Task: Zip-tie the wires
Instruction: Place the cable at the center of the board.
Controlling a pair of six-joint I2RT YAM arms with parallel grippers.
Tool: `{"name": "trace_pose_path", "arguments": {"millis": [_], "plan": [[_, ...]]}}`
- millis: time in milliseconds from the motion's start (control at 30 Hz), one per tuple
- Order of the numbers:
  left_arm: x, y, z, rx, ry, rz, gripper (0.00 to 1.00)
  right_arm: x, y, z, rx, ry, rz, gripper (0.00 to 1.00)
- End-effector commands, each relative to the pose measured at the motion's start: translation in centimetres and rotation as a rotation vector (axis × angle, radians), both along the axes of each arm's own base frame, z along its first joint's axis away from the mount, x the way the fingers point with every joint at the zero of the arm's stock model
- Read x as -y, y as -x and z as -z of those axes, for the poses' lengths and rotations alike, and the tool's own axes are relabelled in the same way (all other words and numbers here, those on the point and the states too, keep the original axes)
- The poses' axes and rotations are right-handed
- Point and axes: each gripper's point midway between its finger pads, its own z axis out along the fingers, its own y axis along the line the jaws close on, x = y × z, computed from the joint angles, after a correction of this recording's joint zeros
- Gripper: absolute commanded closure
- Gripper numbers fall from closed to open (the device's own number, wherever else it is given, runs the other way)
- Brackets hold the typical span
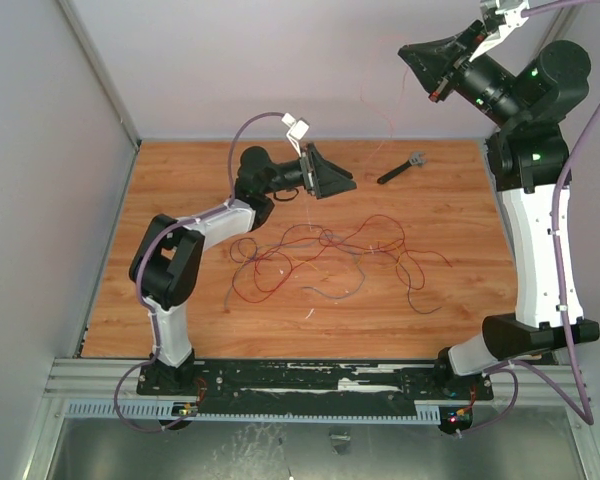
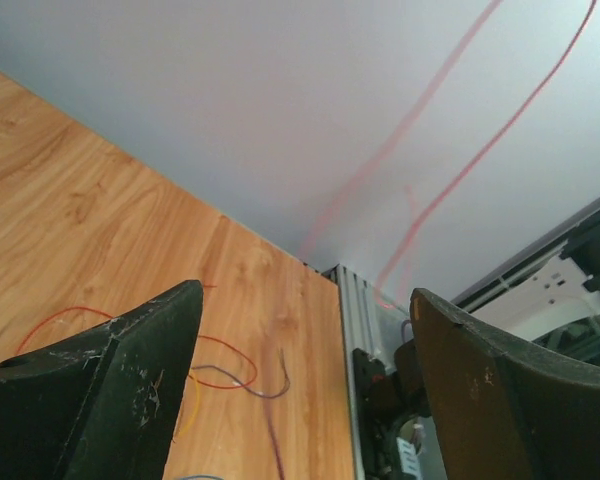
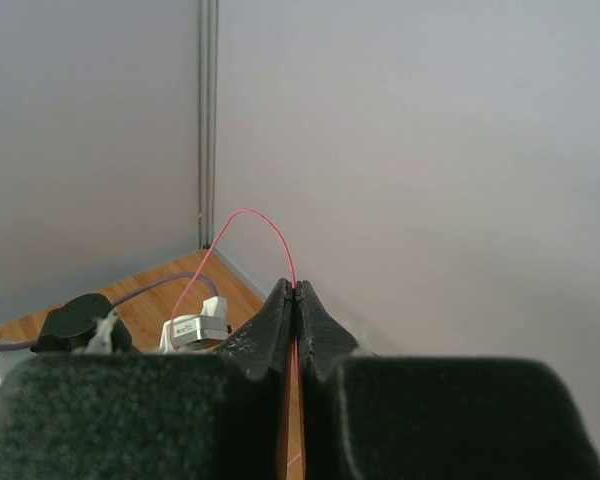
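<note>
The wires (image 1: 330,248) lie in a loose red and dark tangle in the middle of the wooden table (image 1: 180,320). My right gripper (image 1: 412,60) is raised high at the back right. In the right wrist view this gripper (image 3: 293,291) is shut on one thin red wire (image 3: 252,216), which arches up out of the fingertips. My left gripper (image 1: 337,181) hovers over the back of the table above the tangle. In the left wrist view the left gripper (image 2: 305,295) is open and empty, with red strands (image 2: 223,381) below it and the lifted red wire (image 2: 480,152) against the wall. The zip tie does not show.
A short black tool with a grey head (image 1: 403,168) lies at the back right of the table. Grey walls close the back and left. A metal rail (image 1: 320,380) runs along the near edge. Purple cables (image 1: 570,330) hang by the right arm.
</note>
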Motion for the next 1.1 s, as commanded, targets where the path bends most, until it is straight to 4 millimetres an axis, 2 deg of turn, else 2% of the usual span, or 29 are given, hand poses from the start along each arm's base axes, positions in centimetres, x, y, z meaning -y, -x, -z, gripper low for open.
{"name": "trace_pose_path", "arguments": {"millis": [0,67,133,267,433,533,767,1033,1067], "plan": [[0.5,0.3,-0.2,0.050,0.001,0.028,0.18,-0.2,1.0,-0.5,0.018,-0.007,-0.015,1.00],[0.5,0.7,0.1,0.051,-0.006,0.047,0.33,-0.1,0.9,-0.5,0.019,-0.007,-0.011,1.00],[0.6,1.1,0.3,0.051,-0.012,0.068,0.42,-0.1,0.8,-0.3,0.017,-0.006,-0.005,1.00],[0.9,2.3,1.1,0.043,-0.029,0.104,0.46,0.0,0.6,-0.2,0.015,-0.008,0.000,1.00],[1.5,3.7,1.9,0.044,-0.044,0.144,0.48,0.0,0.7,-0.4,0.018,-0.011,-0.002,1.00],[1.6,3.9,2.1,0.040,-0.046,0.143,0.49,0.0,0.7,-0.4,0.019,-0.012,0.002,1.00],[1.6,3.8,2.2,0.052,-0.067,0.133,0.61,0.2,0.4,-0.2,0.015,-0.011,0.017,1.00],[1.6,3.6,1.6,0.087,-0.089,0.116,0.99,0.6,0.1,0.4,0.005,0.003,0.045,1.00],[1.5,3.5,1.5,0.095,-0.094,0.111,1.00,0.7,-0.1,0.7,-0.004,0.011,0.059,1.00]]}}
